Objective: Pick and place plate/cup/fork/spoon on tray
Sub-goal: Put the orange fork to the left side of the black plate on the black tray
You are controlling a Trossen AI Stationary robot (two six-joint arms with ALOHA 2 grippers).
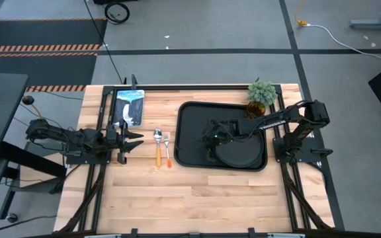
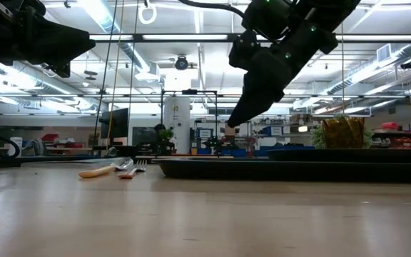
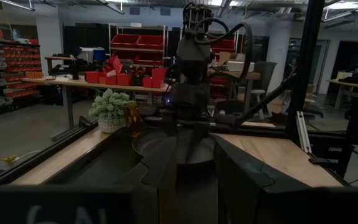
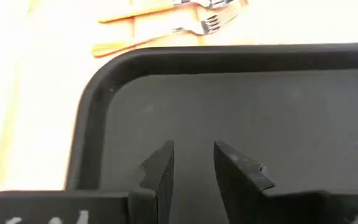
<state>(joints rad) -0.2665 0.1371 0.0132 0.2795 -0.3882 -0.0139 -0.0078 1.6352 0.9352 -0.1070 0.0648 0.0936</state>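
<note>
Right gripper [image 4: 192,163] is held over the tray [image 1: 189,125], fingers slightly apart, empty. Plate [image 1: 242,153] is seen on tray. Left gripper [image 1: 129,139] is parked beside spoon [image 1: 157,147] and fork [image 1: 167,149], fingers apart.

Large black rectangular tray [image 1: 189,125] lies right of centre on the wooden table [image 1: 197,198]. Round black plate [image 1: 243,154] rests inside the tray, at its near right corner. Orange-handled metal spoon [image 1: 157,147] and orange-handled metal fork [image 1: 167,151] lie side by side just left of the tray, spoon outermost. Small green potted plant [image 1: 262,91] stands at the tray's far right corner.
</note>
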